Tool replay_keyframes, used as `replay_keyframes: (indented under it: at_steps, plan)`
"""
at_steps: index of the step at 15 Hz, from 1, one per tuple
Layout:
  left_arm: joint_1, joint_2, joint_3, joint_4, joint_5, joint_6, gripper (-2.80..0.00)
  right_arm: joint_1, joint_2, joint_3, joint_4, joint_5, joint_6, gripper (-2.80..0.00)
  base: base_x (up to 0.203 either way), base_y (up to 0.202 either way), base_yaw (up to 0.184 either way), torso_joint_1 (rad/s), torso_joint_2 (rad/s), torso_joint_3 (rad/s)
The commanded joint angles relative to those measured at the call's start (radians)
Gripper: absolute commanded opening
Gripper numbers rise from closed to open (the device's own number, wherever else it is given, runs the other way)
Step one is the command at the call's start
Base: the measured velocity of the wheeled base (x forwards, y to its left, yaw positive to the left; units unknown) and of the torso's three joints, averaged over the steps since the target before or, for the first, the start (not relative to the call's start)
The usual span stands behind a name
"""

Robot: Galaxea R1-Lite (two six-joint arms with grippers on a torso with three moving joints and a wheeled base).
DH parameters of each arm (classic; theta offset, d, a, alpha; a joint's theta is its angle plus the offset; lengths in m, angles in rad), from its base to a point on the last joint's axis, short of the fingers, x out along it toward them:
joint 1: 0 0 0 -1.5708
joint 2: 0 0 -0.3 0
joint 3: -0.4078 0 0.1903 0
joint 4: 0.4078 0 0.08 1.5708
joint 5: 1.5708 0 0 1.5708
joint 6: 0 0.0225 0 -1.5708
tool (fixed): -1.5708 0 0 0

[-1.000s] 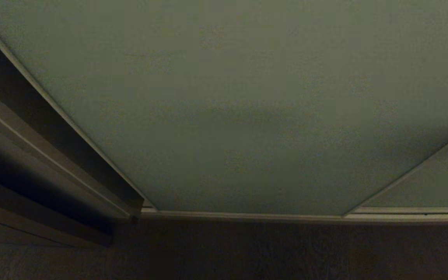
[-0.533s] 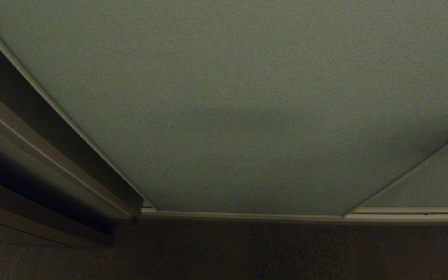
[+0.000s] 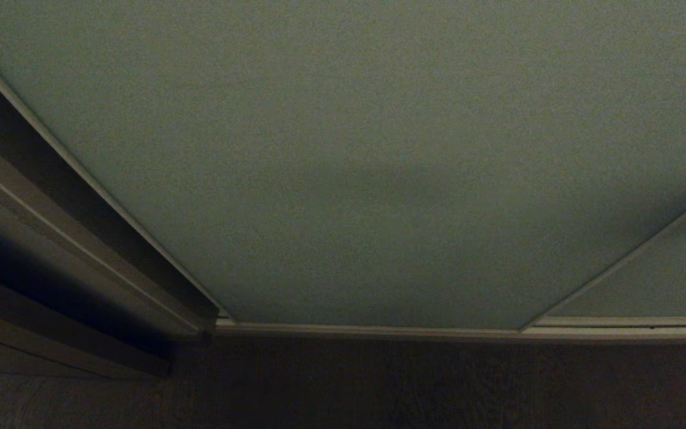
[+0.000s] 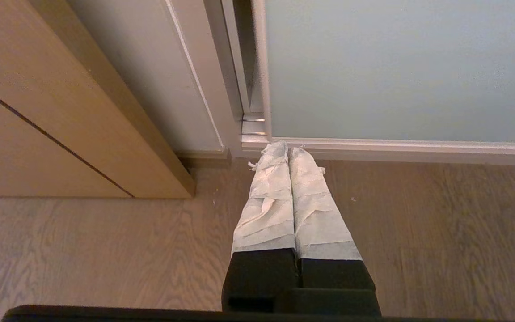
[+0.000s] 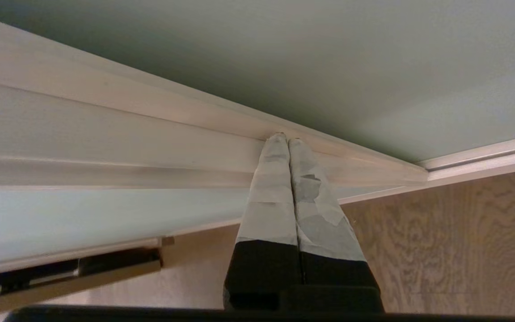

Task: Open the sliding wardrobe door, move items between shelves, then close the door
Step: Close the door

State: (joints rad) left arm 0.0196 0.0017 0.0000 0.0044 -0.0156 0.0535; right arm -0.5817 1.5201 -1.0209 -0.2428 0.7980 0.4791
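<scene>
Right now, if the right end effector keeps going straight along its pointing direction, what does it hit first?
The right end effector, shut, points at the door frame, the pale rail edging the grey-green door. That rail would likely be met first; the tips look nearly on it, though contact is unclear.

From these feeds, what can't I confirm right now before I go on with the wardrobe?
- Toys and shelves: in no view; the sliding wardrobe door fills the head view.
- Both arms: outside the head view's edges.
- Contact: right wrist view shows the right end effector, shut, at the door's frame; touching or just short, cannot tell.
- Left end effector, shut: low by the floor; nothing more shows.
</scene>
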Motion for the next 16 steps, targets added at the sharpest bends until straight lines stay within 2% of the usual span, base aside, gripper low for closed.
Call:
replay_keyframes:
  at_steps: [1,6,7,8,9,10,12,16]
  plan:
    - [0.0,0.0,0.0,0.0,0.0,0.0,-2.8,0.009,-0.025,0.01,-0.001,0.006,0.003,-2.8,0.0,0.0,0.0,0.0,0.0,0.0]
    - [0.0,0.0,0.0,0.0,0.0,0.0,-2.8,0.002,-0.115,0.058,0.013,0.004,-0.002,-2.8,0.0,0.0,0.0,0.0,0.0,0.0]
    - [0.0,0.0,0.0,0.0,0.0,0.0,-2.8,-0.003,-0.141,0.075,0.021,-0.026,-0.009,-2.8,0.0,0.0,0.0,0.0,0.0,0.0]
    - [0.0,0.0,0.0,0.0,0.0,0.0,-2.8,-0.003,-0.164,0.092,0.03,-0.104,-0.025,-2.8,0.0,0.0,0.0,0.0,0.0,0.0]
    - [0.0,0.0,0.0,0.0,0.0,0.0,-2.8,0.01,-0.193,0.119,0.041,-0.18,-0.064,-2.8,0.0,0.0,0.0,0.0,0.0,0.0]
    - [0.0,0.0,0.0,0.0,0.0,0.0,-2.8,0.035,-0.213,0.14,0.045,-0.205,-0.114,-2.8,0.0,0.0,0.0,0.0,0.0,0.0]
    - [0.0,0.0,0.0,0.0,0.0,0.0,-2.8,0.048,-0.227,0.18,0.038,-0.224,-0.213,-2.8,0.0,0.0,0.0,0.0,0.0,0.0]
    - [0.0,0.0,0.0,0.0,0.0,0.0,-2.8,0.053,-0.218,0.188,-0.018,-0.224,-0.201,-2.8,0.0,0.0,0.0,0.0,0.0,0.0]
